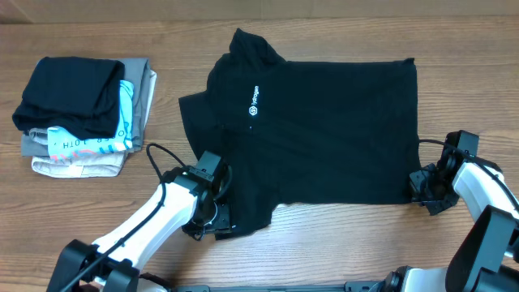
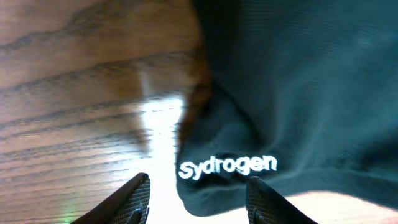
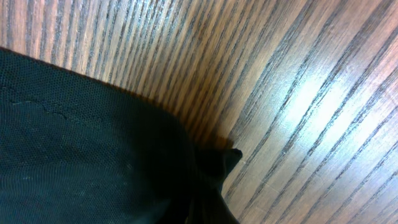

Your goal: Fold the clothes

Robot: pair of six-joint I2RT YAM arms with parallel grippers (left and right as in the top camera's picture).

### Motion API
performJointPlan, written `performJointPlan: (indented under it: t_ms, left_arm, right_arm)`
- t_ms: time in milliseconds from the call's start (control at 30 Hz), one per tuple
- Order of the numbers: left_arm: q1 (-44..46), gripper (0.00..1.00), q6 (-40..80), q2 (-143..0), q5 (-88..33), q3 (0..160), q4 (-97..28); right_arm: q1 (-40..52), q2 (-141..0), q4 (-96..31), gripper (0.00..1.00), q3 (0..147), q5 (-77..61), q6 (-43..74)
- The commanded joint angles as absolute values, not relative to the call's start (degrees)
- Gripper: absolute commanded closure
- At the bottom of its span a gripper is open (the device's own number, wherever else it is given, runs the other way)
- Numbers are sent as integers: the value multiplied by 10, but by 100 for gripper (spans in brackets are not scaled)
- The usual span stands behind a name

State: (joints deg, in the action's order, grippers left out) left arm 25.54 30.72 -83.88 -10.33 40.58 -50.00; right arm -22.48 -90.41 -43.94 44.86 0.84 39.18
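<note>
The black T-shirt (image 1: 324, 122) lies spread flat on the wooden table, its white chest logo (image 1: 253, 104) facing up. My left gripper (image 1: 216, 217) is at the shirt's near-left sleeve. In the left wrist view its fingers (image 2: 202, 202) are open on either side of the sleeve hem, which bears white lettering (image 2: 227, 167). My right gripper (image 1: 425, 188) is at the shirt's near-right bottom corner. In the right wrist view the fabric (image 3: 74, 143) bunches into the jaws (image 3: 208, 205), and a small tip of cloth pokes out beside them.
A stack of folded garments (image 1: 81, 113) sits at the far left: a black one on top, a light-blue-and-white printed one, and grey and beige ones beneath. Bare wooden table (image 1: 340, 243) surrounds the shirt.
</note>
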Motion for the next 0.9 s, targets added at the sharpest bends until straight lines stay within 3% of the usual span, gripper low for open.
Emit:
performJointPlan:
  t_ms: [0, 133, 233, 267, 300, 633, 867]
  left_arm:
    - [259, 47, 350, -866, -86, 401, -491]
    - [259, 47, 362, -894, -95, 401, -472]
    - [259, 57, 363, -909, -111, 401, -464]
    - [259, 70, 362, -911, -119, 401, -465]
    - [259, 95, 362, -912, -125, 401, -467]
    - [258, 96, 330, -907, -133, 407, -534]
    - [259, 96, 330, -852, -111, 430, -617]
  right_arm:
    - [-226, -907, -431, 96, 434, 4, 390]
    - [-226, -907, -431, 96, 434, 4, 390]
    - [-226, -907, -432, 96, 434, 3, 390]
    - [-226, -907, -432, 96, 434, 3, 390]
    - [-226, -907, -432, 96, 434, 3, 390]
    - [-228, -906, -484, 96, 441, 13, 389]
    - [-230, -906, -595, 96, 518, 15, 391]
